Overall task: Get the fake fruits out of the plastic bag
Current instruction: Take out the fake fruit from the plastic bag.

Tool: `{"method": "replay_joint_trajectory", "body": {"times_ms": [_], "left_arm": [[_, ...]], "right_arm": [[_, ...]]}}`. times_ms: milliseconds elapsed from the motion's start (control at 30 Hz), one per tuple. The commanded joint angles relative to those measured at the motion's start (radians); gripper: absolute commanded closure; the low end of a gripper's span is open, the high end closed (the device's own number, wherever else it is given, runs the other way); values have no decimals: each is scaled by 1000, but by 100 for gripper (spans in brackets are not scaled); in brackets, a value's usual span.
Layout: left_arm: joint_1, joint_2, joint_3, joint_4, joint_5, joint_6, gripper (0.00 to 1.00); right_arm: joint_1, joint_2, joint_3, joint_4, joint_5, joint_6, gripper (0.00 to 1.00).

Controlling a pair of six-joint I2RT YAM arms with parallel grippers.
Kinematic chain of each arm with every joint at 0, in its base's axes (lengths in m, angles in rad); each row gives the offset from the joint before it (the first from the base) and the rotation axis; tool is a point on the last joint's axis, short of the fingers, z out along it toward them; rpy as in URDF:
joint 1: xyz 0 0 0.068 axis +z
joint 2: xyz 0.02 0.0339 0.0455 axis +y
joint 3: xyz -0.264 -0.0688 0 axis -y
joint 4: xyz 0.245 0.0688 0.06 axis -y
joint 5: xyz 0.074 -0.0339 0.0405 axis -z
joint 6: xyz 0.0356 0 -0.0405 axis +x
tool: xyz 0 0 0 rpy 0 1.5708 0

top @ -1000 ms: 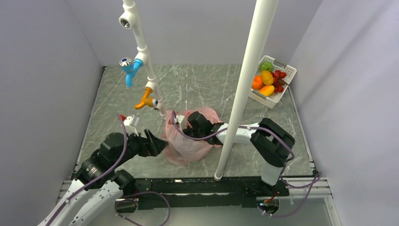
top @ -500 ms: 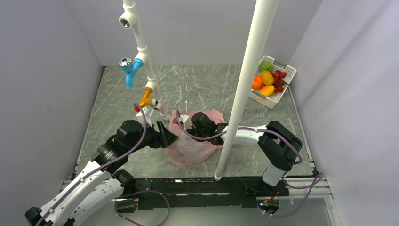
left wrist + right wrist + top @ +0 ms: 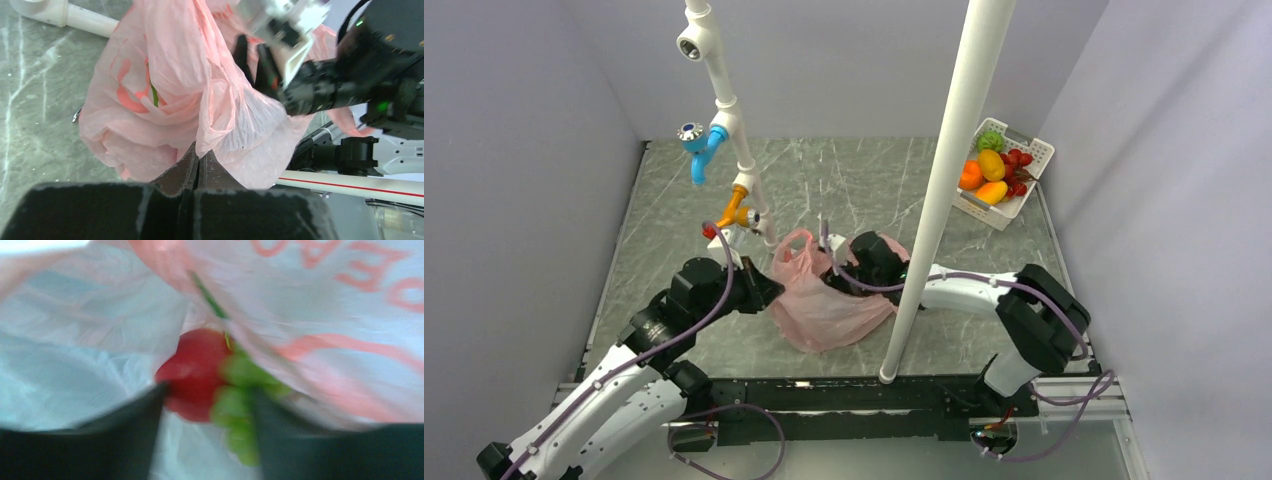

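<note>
We see our left gripper clamped on an edge of the plastic bag, which rests on the tabletop; our right gripper is inside it, fingers apart, a blurred red fake fruit between them

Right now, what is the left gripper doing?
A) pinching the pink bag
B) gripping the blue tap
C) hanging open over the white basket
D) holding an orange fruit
A: in the left wrist view the left gripper has its fingers closed together on a fold of the pink bag, with no fruit between them.
</note>
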Motion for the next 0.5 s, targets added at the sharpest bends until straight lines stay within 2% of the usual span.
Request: {"method": "replay_joint_trajectory", "body": {"times_ms": [0, 200, 300, 467], "left_arm": [[-2, -50, -35, -48, -60, 12, 100], [-2, -72, -130, 38, 58, 15, 100], [-2, -95, -149, 36, 44, 5, 100], [-2, -117, -139, 10, 30, 31, 100]], "right_arm": [[-95, -110, -53, 73, -93, 56, 100], [-143, -235, -18, 8, -88, 88, 100], [-175, -277, -10, 15, -58, 131, 100], [-226, -345, -14, 62, -121, 201, 100]]}}
